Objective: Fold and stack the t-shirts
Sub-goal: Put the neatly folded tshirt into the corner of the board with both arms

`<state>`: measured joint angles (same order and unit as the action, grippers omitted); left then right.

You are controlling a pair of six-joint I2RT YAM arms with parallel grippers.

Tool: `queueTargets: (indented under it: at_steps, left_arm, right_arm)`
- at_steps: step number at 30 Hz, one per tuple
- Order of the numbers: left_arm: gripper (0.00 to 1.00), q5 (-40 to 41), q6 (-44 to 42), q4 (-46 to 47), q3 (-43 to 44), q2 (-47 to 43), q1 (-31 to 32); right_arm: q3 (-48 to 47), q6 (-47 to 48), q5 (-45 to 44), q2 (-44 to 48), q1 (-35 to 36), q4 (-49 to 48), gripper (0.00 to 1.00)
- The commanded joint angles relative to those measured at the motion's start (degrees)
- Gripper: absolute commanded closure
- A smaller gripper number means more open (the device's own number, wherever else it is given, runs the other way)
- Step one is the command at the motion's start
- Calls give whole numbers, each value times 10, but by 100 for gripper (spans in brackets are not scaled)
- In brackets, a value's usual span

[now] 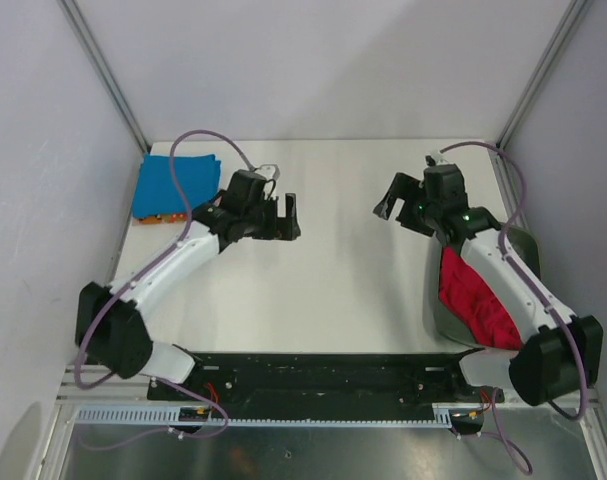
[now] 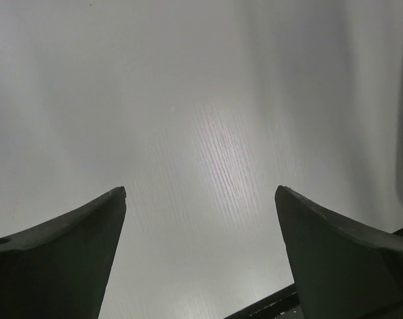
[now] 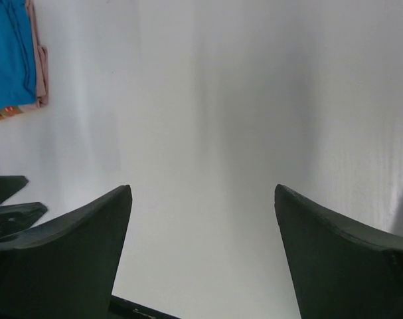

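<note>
My right hand [image 1: 391, 198] and left hand [image 1: 288, 215], both spread wide and empty, hover at frame centre; the red shirt [image 1: 473, 295] lies in the basket [image 1: 438, 315] at lower right, its long axis running down-frame, nearest my right hand.

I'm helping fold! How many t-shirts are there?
3. A folded bright blue cloth t-shirt lies far left, atop a dusty pink cloth t-shirt; a red cloth t-shirt sits in the dark grey plastic basket at right. Others may be hidden.
</note>
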<state>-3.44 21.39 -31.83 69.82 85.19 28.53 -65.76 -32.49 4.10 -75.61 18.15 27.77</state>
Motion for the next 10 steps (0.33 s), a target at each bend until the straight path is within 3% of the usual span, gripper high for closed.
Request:
queueTargets:
  at_steps: [1, 5, 10]
  left_arm:
    - [1, 53, 19, 41, -49, -70, 29]
    - [1, 81, 21, 44, -69, -101, 48]
    - [0, 70, 14, 47, -69, -99, 49]
  right_arm:
    - [21, -8, -56, 74, 0, 33, 3]
    - [45, -51, -114, 98, 0, 35, 1]
    - [55, -78, -125, 93, 4, 23, 1]
